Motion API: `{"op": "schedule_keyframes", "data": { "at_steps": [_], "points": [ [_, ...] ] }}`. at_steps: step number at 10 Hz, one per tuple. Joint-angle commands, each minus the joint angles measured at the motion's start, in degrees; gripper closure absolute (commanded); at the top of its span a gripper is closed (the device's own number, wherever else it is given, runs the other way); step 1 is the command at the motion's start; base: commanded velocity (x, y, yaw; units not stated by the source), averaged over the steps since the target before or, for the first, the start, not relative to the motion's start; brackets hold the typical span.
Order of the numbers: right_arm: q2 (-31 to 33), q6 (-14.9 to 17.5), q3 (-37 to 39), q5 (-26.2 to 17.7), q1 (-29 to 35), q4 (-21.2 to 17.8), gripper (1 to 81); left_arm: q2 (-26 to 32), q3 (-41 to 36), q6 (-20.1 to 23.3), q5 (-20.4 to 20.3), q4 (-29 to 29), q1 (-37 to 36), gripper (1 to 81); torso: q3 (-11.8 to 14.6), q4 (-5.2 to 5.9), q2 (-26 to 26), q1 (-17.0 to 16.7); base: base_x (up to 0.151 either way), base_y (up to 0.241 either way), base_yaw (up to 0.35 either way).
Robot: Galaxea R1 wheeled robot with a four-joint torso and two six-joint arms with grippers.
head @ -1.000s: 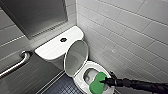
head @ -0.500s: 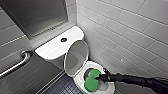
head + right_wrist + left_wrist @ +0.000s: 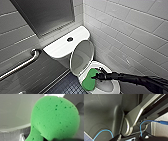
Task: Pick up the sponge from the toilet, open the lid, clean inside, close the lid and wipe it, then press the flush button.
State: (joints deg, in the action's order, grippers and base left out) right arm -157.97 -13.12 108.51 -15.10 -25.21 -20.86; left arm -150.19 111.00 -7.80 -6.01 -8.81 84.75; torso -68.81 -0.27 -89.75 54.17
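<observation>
**Bowl-cleaning step in hand, lid raised**

In the head view, the lid (image 3: 82, 58) of the toilet (image 3: 62, 48) is seen stood up against the tank, with the flush button (image 3: 70, 39) bare on the tank top. The sponge (image 3: 90, 80) is pinched by the right pincer (image 3: 98, 76) and held over the left side of the seat rim. In the left wrist view, a grey panel (image 3: 102, 112) and a blue cable (image 3: 142, 124) are seen; whether the left pincer (image 3: 132, 138) is spread cannot be told. In the right wrist view, the sponge is seen close up, with white ceramic behind it. The inside cleaning is judged under way. A pressed sweep round the bowl is called for next, without the grip being loosened.
</observation>
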Motion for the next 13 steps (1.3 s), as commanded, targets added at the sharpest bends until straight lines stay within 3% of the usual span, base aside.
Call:
{"op": "schedule_keyframes", "data": {
  "at_steps": [1, 2, 4, 6, 8, 13],
  "points": [
    [-4.6, 0.0, 4.4, -5.1, 7.3, 1.1, 81.1, 0.7, -1.0, -0.1, 4.5, -0.1, 1.7, 1.0, 0.0, -0.02, 0.0, 0.0, 0.0, 0.0, 0.0],
    [-6.7, 0.0, 6.6, -5.6, 7.7, 1.5, 81.1, 0.8, -0.9, -0.2, 4.5, 0.0, 1.7, 1.0, -4.2, 0.09, 0.0, 0.0, 0.0, 0.0, 0.0],
    [-10.2, 0.0, 9.2, -5.9, 9.1, 1.8, 81.1, 0.8, -0.9, -0.2, 4.5, 0.0, 1.7, 1.0, -0.7, 0.04, 0.0, 0.0, 0.0, 0.0, 0.0],
    [-11.6, -0.6, 10.7, -5.2, 8.8, 0.6, 81.1, 0.6, -0.4, -0.2, 4.5, 0.0, 1.6, 1.0, -1.1, 0.06, 0.0, 0.0, 0.0, 0.0, 0.0],
    [-13.0, -3.5, 10.0, -2.9, 6.9, 0.2, 81.1, 0.4, -0.2, -0.2, 4.5, 0.0, 1.7, 1.0, -1.1, 0.06, 0.0, 0.0, 0.0, 0.0, 0.0],
    [-12.7, -3.8, 11.4, 0.2, -0.8, 0.3, 81.1, 0.5, -0.2, -0.3, 4.5, -0.1, 1.7, 1.0, -1.1, 0.06, 0.0, 0.0, 0.0, 0.0, 0.0]
  ]
}}
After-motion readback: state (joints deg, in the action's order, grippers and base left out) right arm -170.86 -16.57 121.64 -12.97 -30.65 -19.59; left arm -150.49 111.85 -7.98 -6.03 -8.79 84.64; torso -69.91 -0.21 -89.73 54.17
